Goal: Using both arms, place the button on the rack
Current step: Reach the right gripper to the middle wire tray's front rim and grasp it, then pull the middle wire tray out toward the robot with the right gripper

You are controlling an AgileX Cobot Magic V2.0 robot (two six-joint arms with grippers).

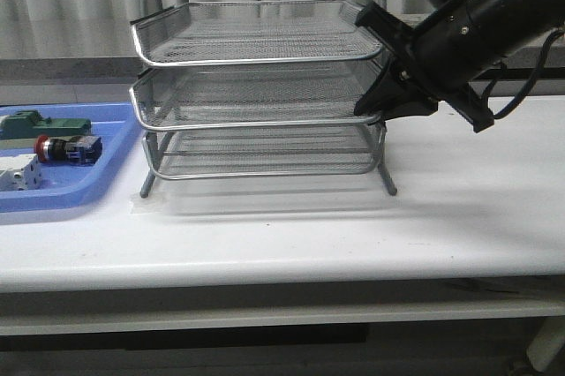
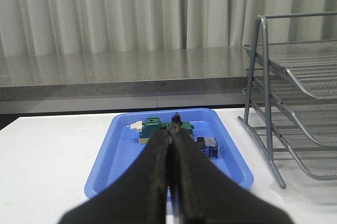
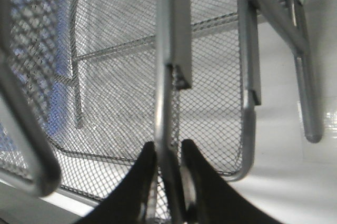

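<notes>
- Left gripper (image 2: 171, 140) seen only in the left wrist view: fingers pressed together, nothing between them, hanging above the near end of the blue tray (image 2: 105, 163).
- Blue tray lay on the white table (image 1: 291, 226), at the left edge of the front view, just left of the rack (image 1: 260, 85).
- Button (image 1: 64, 148) lay on its side in the blue tray, red head to the left, blue block to the right; no gripper touched it.
- A white block (image 1: 19, 173) sat in front of the button, a green block (image 1: 40, 124) behind it, all in the same tray.
- Rack stood upright mid-table, three mesh tiers.
- Right gripper (image 3: 168, 166) reached in from the right and pinched the metal rim of the rack's middle mesh tray near its right front corner, about middle-tier height; fingers (image 3: 141, 179) closed on either side of the rim.
- Behind the table: grey ledge (image 2: 121, 71), then pale curtains (image 2: 116, 8).
</notes>
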